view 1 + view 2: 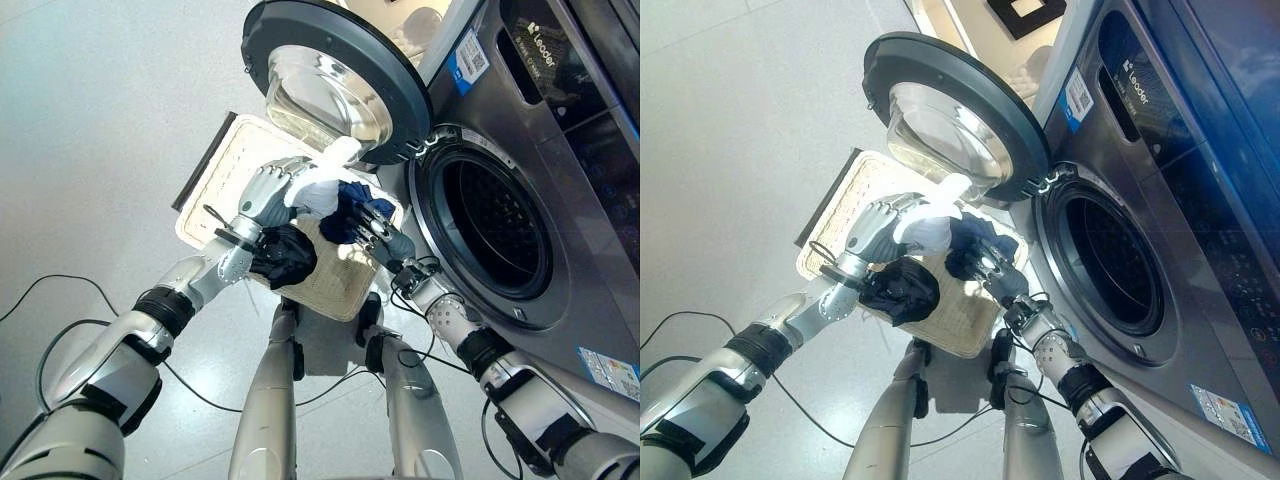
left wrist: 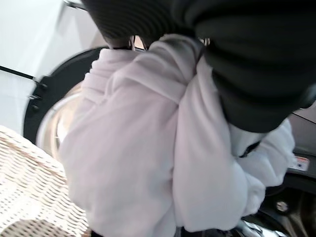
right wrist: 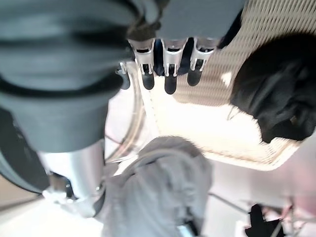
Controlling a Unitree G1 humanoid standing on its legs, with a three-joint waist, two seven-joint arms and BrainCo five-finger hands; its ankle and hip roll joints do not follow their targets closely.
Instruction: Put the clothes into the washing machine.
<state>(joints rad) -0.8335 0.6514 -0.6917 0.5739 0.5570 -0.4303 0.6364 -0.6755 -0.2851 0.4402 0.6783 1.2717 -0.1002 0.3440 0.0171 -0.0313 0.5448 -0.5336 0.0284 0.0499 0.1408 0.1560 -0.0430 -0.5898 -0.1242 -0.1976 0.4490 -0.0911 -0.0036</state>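
My left hand [image 1: 265,195] is shut on a bunched white garment [image 1: 322,178], lifted above the white wicker basket [image 1: 235,150]; the same garment [image 2: 148,148] hangs past the hand's dark cover in the left wrist view. Just right of it, my right hand [image 1: 385,238] is open over a dark blue garment [image 1: 348,205], close to the white one. A black garment [image 1: 287,255] lies in the basket, also seen as the black garment [image 3: 276,98] on the weave. The washing machine's round opening [image 1: 495,235] is to the right of both hands.
The machine's door [image 1: 330,75] stands swung wide open, its glass bowl beyond the hands, at the basket's far edge. The machine's grey front [image 1: 560,110] fills the right side. Pale floor [image 1: 90,120] lies to the left.
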